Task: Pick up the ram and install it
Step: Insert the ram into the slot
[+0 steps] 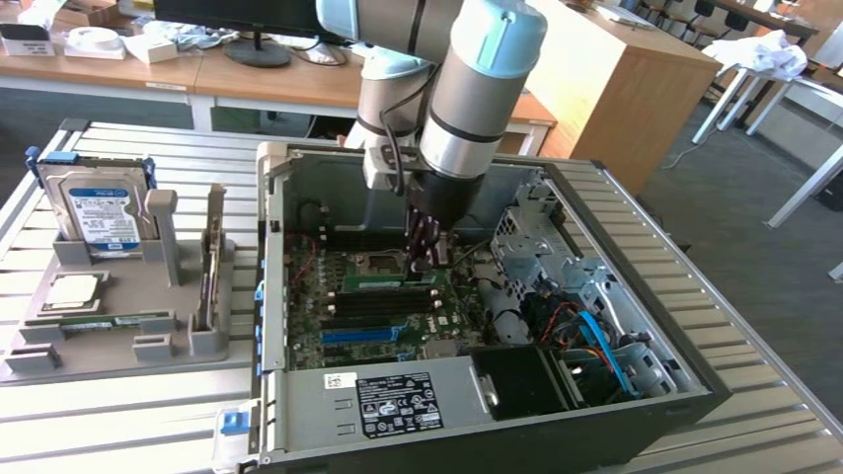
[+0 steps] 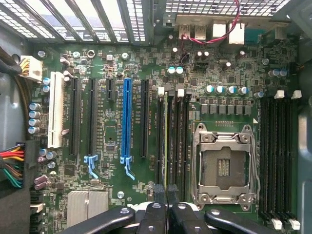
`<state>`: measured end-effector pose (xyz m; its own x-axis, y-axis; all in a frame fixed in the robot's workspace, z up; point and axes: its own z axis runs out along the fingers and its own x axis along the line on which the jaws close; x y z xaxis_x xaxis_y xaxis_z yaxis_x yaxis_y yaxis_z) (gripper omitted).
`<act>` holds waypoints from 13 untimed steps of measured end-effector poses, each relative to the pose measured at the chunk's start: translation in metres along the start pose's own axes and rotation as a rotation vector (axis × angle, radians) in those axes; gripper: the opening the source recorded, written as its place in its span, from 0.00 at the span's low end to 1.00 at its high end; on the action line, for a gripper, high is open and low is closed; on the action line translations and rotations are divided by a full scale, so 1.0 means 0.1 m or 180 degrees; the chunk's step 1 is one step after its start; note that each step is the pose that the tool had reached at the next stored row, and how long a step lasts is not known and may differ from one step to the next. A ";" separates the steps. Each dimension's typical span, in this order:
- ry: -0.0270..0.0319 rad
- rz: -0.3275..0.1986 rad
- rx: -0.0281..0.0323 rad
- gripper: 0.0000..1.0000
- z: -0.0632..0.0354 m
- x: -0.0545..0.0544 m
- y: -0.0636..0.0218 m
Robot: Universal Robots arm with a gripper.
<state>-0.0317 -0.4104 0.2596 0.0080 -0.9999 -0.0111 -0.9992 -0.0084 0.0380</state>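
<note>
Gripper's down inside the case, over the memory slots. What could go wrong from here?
1. The ram sits edge-on in line with the closed gripper. If it is off the slot line, pressing could bend it or scrape the motherboard.
2. The open CPU socket lies close beside. A sideways slip could strike its exposed contacts.

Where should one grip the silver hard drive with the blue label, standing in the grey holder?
Probably grip the hard drive by its free upper half, from above, across its flat faces: it stands upright with its foot sunk in the grey holder.
</note>
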 end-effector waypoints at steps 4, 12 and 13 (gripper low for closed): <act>0.0001 0.0000 0.0000 0.11 0.023 0.00 -0.001; 0.0000 0.0000 0.0004 0.11 0.025 0.00 0.013; 0.0000 0.0000 0.0005 0.11 0.026 0.00 0.017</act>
<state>-0.0335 -0.4104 0.2571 0.0080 -0.9999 -0.0111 -0.9993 -0.0084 0.0365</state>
